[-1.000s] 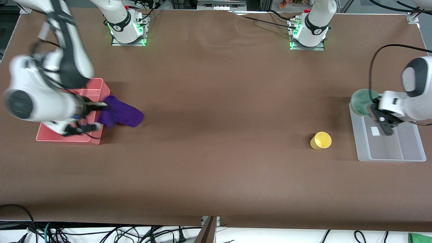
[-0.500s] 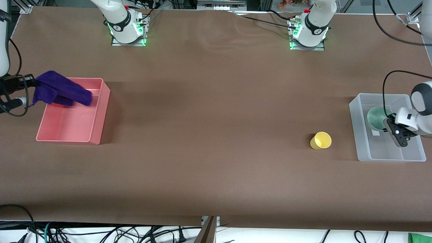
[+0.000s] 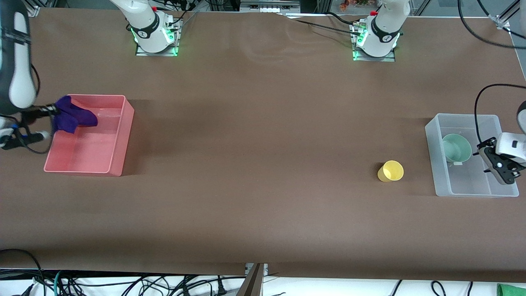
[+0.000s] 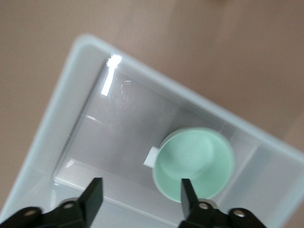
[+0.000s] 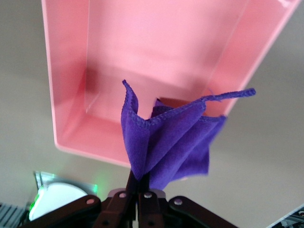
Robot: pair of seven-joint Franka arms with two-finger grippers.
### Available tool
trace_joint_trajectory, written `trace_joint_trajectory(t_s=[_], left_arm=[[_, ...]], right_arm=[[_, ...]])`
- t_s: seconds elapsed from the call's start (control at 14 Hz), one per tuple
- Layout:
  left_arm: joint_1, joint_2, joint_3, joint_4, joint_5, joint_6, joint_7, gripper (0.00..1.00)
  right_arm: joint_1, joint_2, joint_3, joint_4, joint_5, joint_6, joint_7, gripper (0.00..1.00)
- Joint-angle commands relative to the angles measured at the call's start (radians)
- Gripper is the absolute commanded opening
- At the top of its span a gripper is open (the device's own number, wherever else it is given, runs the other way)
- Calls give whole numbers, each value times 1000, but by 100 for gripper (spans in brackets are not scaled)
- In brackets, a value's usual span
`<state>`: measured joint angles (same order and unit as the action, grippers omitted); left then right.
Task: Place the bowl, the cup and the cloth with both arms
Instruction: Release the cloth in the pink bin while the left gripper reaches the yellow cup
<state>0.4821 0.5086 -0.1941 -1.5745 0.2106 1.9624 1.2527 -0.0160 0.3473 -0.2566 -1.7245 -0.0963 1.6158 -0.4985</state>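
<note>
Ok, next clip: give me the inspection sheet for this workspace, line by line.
Surface: brown table, flat.
Bowl: upright in the clear bin.
Cup: on the table beside the clear bin, toward the left arm's end.
Cloth: pinched, hanging over the pink bin.
Clutter: nothing seen.
Left gripper: open, over the clear bin, holding nothing.
Right gripper: shut on the cloth.
Cables: black cable looping at the left arm; more lie below the table edge.
Surroundings: both bases lit green.

The right gripper [image 3: 40,110] hangs in the air at the right arm's end of the table, its 2 fingers pinched tight together. The left gripper [image 4: 140,190] hangs at the left arm's end, fingers [image 4: 91,197] spread wide and holding nothing.
</note>
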Motion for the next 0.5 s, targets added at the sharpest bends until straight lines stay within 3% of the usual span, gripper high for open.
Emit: trace_joint_trajectory(t_s=[0.0, 0.07, 0.21, 0.43], left_arm=[[-11, -2, -89, 42, -28, -86, -306, 100], [-19, 7, -117, 42, -66, -86, -431, 100], [-71, 53, -122, 44, -131, -82, -705, 100], [-115, 112, -122, 44, -206, -51, -942, 100]], right_arm=[[2, -13, 17, -44, 15, 84, 43, 43], [2, -11, 25, -44, 17, 96, 34, 99], [2, -49, 71, -32, 55, 87, 41, 100], [2, -123, 144, 12, 182, 87, 104, 100]])
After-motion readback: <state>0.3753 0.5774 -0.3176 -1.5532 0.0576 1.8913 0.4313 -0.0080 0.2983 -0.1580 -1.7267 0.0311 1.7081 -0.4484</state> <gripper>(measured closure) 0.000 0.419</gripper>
